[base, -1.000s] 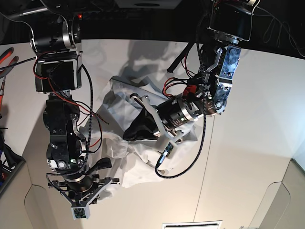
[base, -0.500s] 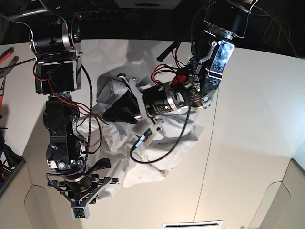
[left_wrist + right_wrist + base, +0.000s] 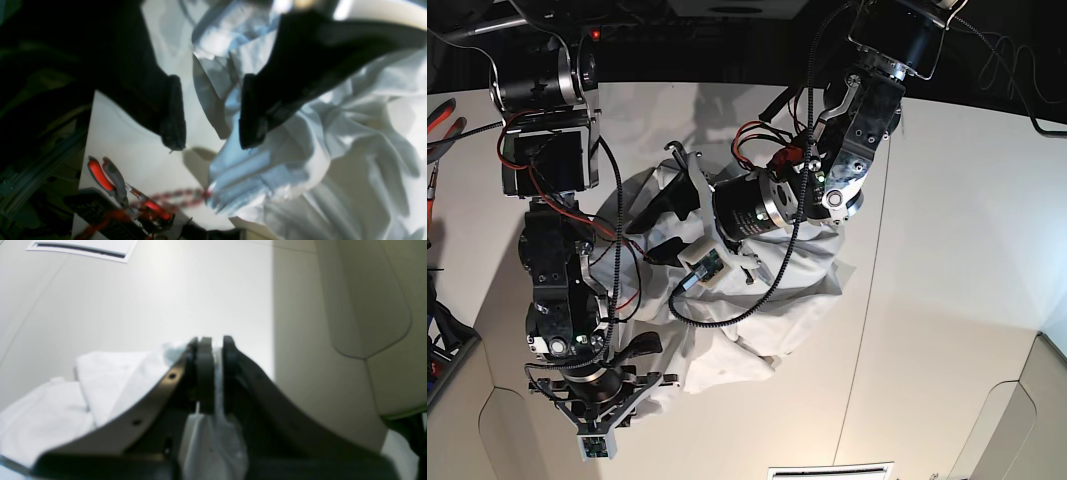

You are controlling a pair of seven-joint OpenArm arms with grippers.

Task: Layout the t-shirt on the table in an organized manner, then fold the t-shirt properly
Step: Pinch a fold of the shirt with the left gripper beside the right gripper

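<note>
Since the earlier frame the left arm has swung toward the base view's left, dragging the shirt's upper edge with it, and its jaws have gone from pinched to spread.

Shirt [image 3: 772, 300]: rumpled white heap mid-desk [image 3: 947, 250], bunched under the left arm, not yet flat. No sleeve or collar clearly identifiable.

Step in hand, judged: layout phase, still spreading; folding not begun. The left side appears to have just released a pulled edge. Next move likely calls for a fresh grip on a free corner or hem and a pull outward, away from the right side's hold, to draw out the wrinkles.

Left gripper [image 3: 210, 116]: jaws spread wide, nothing between them; cloth lies just behind and beside one pad, contact unclear.

Right gripper [image 3: 213, 373]: jaws nearly together, pinching a thin fold of shirt at the heap's near edge, held well above the desk.

Red-handled pliers [image 3: 110, 178] lie off to the side.
</note>
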